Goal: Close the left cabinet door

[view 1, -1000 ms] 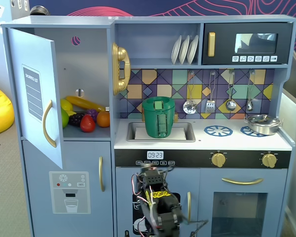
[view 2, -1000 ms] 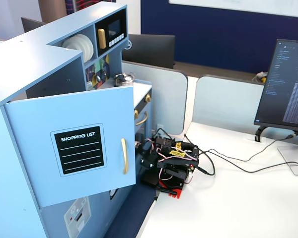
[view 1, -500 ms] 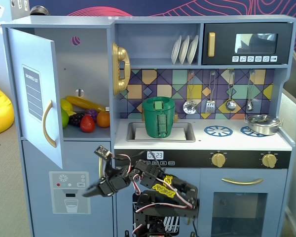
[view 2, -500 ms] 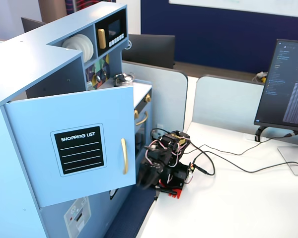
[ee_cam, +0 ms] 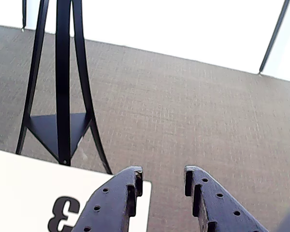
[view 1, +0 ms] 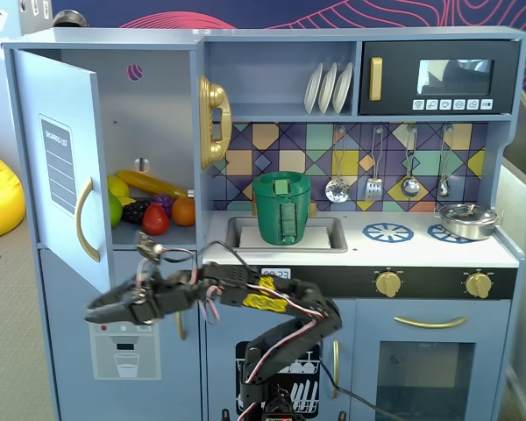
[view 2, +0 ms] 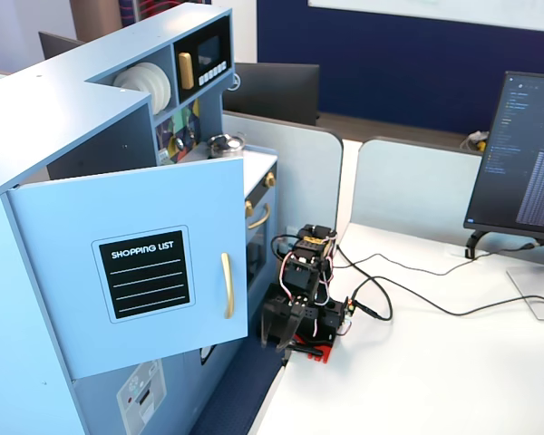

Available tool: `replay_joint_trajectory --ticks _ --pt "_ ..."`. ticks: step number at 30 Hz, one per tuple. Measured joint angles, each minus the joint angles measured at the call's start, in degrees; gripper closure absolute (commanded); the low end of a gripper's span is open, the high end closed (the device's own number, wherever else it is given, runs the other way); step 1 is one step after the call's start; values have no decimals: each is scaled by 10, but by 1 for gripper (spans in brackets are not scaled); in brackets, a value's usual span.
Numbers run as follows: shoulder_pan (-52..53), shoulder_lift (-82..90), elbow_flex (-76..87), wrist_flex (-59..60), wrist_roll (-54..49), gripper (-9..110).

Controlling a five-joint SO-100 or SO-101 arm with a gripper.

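The left cabinet door is light blue-grey and stands swung wide open at the left of the toy kitchen. Its curved gold handle faces outward. In another fixed view the door shows its black "SHOPPING LIST" panel and its handle. My gripper reaches left, just below the door's lower edge and in front of the lower cabinet, apart from the door. In the wrist view my gripper is open and empty, its dark fingers over the table edge and the carpet.
Toy fruit lies inside the open cabinet. The lower door with a water-dispenser graphic is behind the gripper. A green basket stands in the sink. A black tripod stands on the carpet. A monitor and cables lie on the white desk.
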Motion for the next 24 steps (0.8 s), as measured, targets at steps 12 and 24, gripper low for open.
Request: replay_joint_trajectory --ticks 12,24 --pt "10 -203 -205 -22 -66 102" --pt "178 -162 -207 -5 -59 102"
